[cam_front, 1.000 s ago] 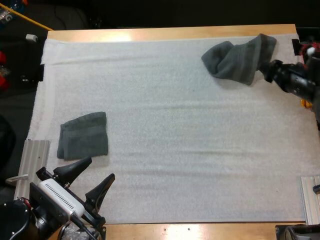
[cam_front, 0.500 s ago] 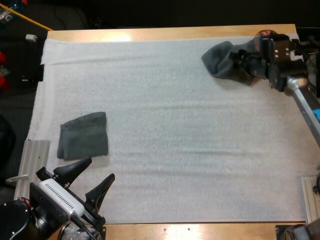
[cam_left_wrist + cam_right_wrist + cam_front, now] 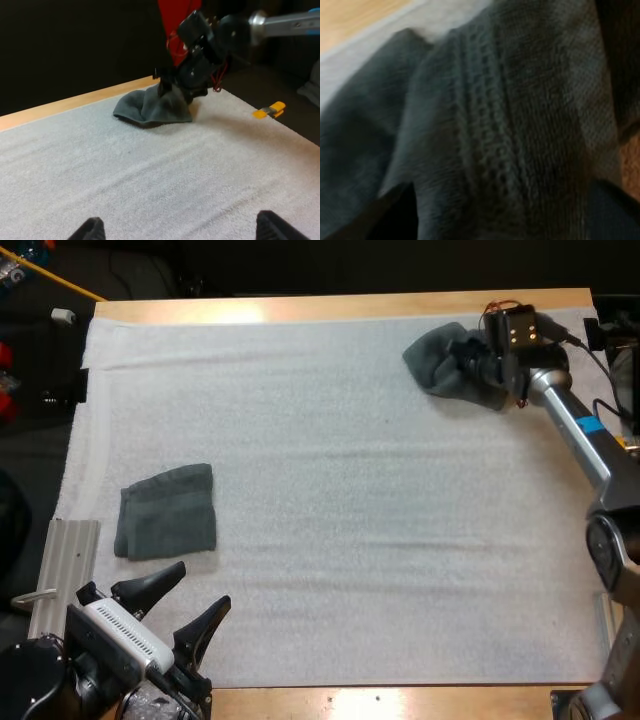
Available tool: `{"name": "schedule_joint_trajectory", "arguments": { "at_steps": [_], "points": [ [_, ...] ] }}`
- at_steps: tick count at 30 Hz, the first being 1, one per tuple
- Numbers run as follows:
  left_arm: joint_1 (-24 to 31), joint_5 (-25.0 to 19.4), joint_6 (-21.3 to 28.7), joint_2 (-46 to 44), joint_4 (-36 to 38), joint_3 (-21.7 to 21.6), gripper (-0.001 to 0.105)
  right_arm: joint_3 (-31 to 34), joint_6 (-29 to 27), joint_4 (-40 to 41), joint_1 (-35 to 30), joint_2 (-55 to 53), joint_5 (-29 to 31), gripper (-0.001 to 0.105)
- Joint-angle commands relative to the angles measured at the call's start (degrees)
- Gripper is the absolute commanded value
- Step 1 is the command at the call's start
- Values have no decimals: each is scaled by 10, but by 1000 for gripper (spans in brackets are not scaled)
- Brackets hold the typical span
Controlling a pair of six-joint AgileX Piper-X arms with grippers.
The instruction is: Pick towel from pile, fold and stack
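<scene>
High view. Q: Where's the towel point(image 3: 440, 360)?
A: At the mat's point(image 3: 320, 440) far right corner, under my right gripper point(image 3: 480, 362), jaws apart astride it. I'd pinch one edge, not the bulk, then lift.

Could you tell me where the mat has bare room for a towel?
The white mat is bare across its wide middle, between the folded towel and the crumpled towel, and on its near right side. Crowded: the far right corner, with the right gripper at that towel, and the near left by the left gripper.
</scene>
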Motion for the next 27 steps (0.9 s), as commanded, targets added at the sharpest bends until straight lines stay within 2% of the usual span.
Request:
{"name": "schedule_joint_trajectory", "arguments": {
  "at_steps": [1, 4, 7, 11, 13, 15, 24, 27],
  "points": [
    [-3, 3, -7, 2, -1, -3, 59, -10, 2, 0, 1, 11, 7, 67],
    [-3, 3, -7, 2, -1, -3, 59, -22, 2, 0, 1, 40, 7, 66],
    [-3, 3, -7, 2, -1, -3, 59, -23, 2, 4, 1, 58, 7, 55],
    [-3, 3, -7, 2, -1, -3, 59, -23, 2, 20, 1, 72, 7, 30],
    [-3, 3, -7, 2, -1, -3, 59, -23, 0, 35, 1, 71, 6, 11],
    [-3, 3, -7, 2, -1, -3, 59, -24, -21, 46, 1, 63, -5, 0],
    [-3, 3, -7, 2, -1, -3, 59, -24, -164, 67, 27, -55, 16, 0],
    [-3, 3, -9, 2, -1, -3, 59, -24, -196, 80, 44, -108, 18, 0]
  ]
}}
